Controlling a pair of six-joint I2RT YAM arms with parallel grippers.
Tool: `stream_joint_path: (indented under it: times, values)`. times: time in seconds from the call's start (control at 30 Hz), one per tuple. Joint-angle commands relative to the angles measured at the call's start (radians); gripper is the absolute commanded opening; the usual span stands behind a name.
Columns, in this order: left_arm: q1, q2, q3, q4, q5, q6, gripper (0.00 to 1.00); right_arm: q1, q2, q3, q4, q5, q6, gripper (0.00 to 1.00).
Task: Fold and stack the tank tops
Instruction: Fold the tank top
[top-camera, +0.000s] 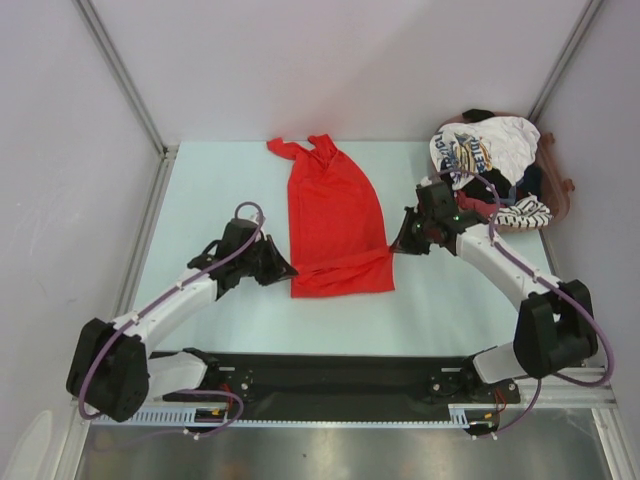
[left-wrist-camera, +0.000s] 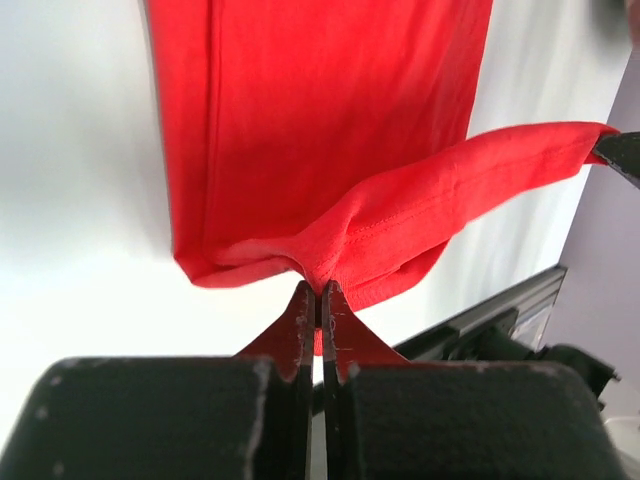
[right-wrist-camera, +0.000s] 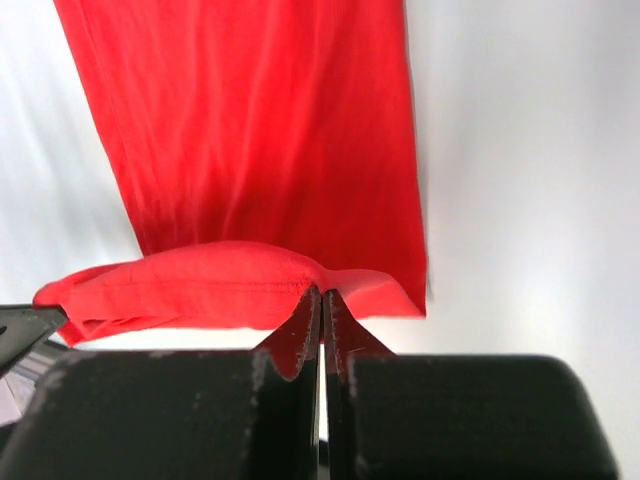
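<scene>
The red tank top (top-camera: 335, 215) lies flat in the middle of the desk (top-camera: 220, 200), straps at the far end. The left pincer (top-camera: 287, 268) is closed tight on its near left corner. The right pincer (top-camera: 398, 243) is closed tight on its near right corner. The near edge is lifted and stretched between them. The other tank tops (top-camera: 490, 160) sit in a heap at the far right corner.

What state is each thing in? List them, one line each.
Plain bright red cloth tank top: spread flat, near hem pinched up at both corners.
Left gripper: shut on that hem's corner.
Right gripper: shut on the other corner.
Heap of printed, striped and dark tank tops: crumpled, unfolded.
</scene>
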Motion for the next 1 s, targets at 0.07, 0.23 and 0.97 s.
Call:
stream_joint_path:
  times: [0.07, 0.23, 0.97]
  values:
    - [0.077, 0.094, 0.108, 0.072, 0.048, 0.029, 0.0, -0.045, 0.143, 0.147, 0.066, -0.033, -0.033, 0.0]
    - [0.123, 0.211, 0.194, 0.119, 0.061, 0.023, 0.0, -0.067, 0.259, 0.271, 0.093, -0.053, -0.022, 0.0]
    - [0.252, 0.575, 0.547, 0.176, 0.136, -0.01, 0.01, -0.14, 0.67, 0.814, -0.003, -0.082, -0.029, 0.0]
